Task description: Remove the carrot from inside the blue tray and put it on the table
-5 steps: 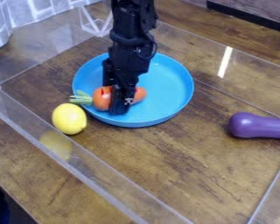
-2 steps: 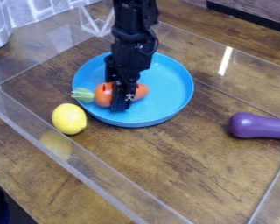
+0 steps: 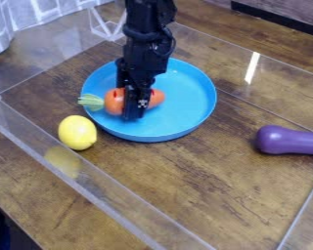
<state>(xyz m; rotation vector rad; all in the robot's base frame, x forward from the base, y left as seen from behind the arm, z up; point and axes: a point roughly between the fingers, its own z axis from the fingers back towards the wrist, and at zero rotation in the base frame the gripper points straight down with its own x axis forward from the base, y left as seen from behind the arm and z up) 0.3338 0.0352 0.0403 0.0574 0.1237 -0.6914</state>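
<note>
Change since earlier: carrot [image 3: 116, 99] and tool [image 3: 134, 101] sit slightly higher in the picture and a bit further toward the tray's left rim; lemon and purple toy unmoved.
View: single camera, looking down at the bench from the front.
Tool: black, pointing straight down over the left part of the tray, jaws pinching the carrot's orange body.
Carrot: inside the blue tray [image 3: 186, 101], near its left rim, lying roughly level, green top [image 3: 90, 100] sticking out over the rim to the left. Can't tell if it's touching the tray floor.
Blue tray: round, flat on the bench [image 3: 186, 186], centre-left of picture.
Lemon [image 3: 77, 132]: on the bench, just beside the tray's lower-left rim, apart from the carrot.
Purple toy [image 3: 289, 141]: on the bench at right edge, well apart from the tray.
Clear edging [image 3: 67, 171]: runs diagonally across the bench in front of the lemon.
</note>
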